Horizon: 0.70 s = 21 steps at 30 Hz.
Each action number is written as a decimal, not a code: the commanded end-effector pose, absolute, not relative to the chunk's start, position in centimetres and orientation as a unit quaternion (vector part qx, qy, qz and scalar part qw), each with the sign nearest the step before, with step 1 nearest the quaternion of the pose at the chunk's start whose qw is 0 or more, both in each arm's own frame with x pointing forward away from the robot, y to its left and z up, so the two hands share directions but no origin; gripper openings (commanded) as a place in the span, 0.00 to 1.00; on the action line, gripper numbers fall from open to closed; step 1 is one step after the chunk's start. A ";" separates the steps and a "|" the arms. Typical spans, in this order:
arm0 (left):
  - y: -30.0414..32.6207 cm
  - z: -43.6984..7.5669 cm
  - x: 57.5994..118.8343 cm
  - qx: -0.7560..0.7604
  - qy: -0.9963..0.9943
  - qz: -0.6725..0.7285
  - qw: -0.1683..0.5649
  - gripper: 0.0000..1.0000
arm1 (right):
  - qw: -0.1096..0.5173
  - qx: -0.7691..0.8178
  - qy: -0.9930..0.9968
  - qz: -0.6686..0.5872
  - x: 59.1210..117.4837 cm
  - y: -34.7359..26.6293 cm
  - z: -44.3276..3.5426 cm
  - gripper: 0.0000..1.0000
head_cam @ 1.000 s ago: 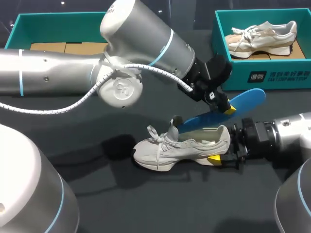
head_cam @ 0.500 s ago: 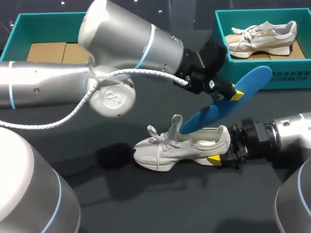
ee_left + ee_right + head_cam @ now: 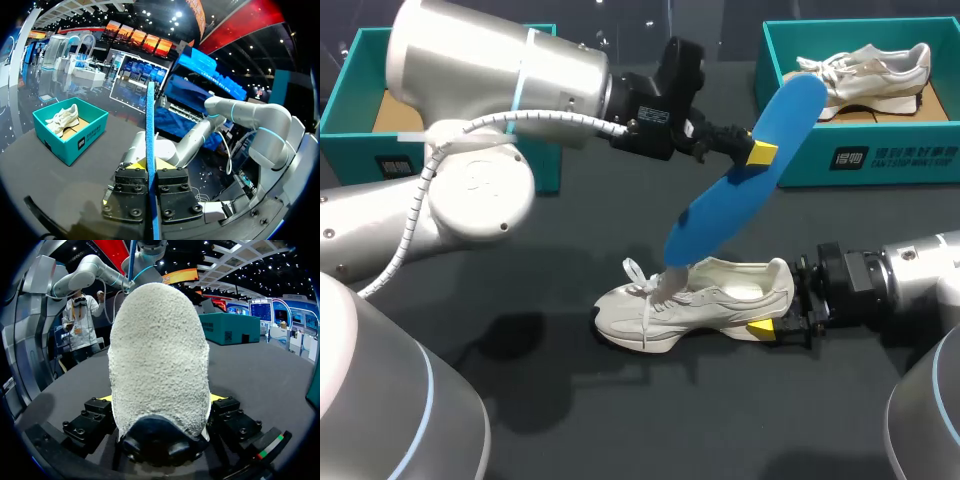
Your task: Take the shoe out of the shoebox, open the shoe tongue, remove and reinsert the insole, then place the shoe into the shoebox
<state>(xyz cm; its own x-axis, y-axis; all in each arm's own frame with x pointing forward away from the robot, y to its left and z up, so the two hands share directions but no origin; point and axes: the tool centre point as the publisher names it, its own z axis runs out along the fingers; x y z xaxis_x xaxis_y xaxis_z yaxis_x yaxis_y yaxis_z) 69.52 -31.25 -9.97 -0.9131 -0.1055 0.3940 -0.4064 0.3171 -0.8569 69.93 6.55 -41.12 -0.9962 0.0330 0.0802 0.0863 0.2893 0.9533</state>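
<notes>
1. My left hand (image 3: 754,153) pinches the blue insole (image 3: 735,190), holding it tilted in the air above the shoe (image 3: 695,305).
2. My right hand (image 3: 778,318) clamps the heel of the white shoe, which rests on the table (image 3: 620,420).

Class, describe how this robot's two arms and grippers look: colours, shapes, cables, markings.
Both the left arm and right arm are rounded silver-grey tubes with thin light-blue rings. A white ribbed cable loops along the left arm. Each ends in a black, bolted wrist block; the left gripper and right gripper have two fingers with yellow tips.
</notes>
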 end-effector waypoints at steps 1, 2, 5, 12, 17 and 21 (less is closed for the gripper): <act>-29.1 -9.3 69.2 0.168 -0.780 0.581 0.160 0.00 | 0.022 -0.037 -0.803 -0.594 69.9 6.7 -41.1 0.00; -28.5 -8.8 69.0 0.174 -0.766 0.596 0.166 0.00 | 0.022 -0.037 -0.803 -0.594 69.9 6.7 -41.1 0.00; -26.9 -7.5 68.5 0.186 -0.734 0.630 0.175 0.00 | 0.022 -0.037 -0.803 -0.594 69.9 6.7 -41.1 0.00; -24.4 -5.3 67.0 0.241 -0.738 0.612 0.150 0.00 | 0.022 -0.037 -0.803 -0.594 69.9 6.7 -41.1 0.00; -24.4 -5.3 67.0 0.241 -0.738 0.612 0.150 0.00 | 0.022 -0.037 -0.803 -0.594 69.9 6.7 -41.1 0.00; -24.4 -5.3 67.0 0.241 -0.738 0.612 0.150 0.00 | 0.022 -0.037 -0.803 -0.594 69.9 6.7 -41.1 0.00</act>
<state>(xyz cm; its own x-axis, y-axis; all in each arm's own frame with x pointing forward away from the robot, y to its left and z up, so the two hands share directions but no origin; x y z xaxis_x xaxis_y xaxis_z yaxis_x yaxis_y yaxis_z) 67.22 -25.28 -5.41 -0.8378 -0.1744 0.5174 -0.5406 0.1320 -0.8309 69.93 6.55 -41.13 -0.9962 0.0330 0.0802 0.0863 0.2893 0.9533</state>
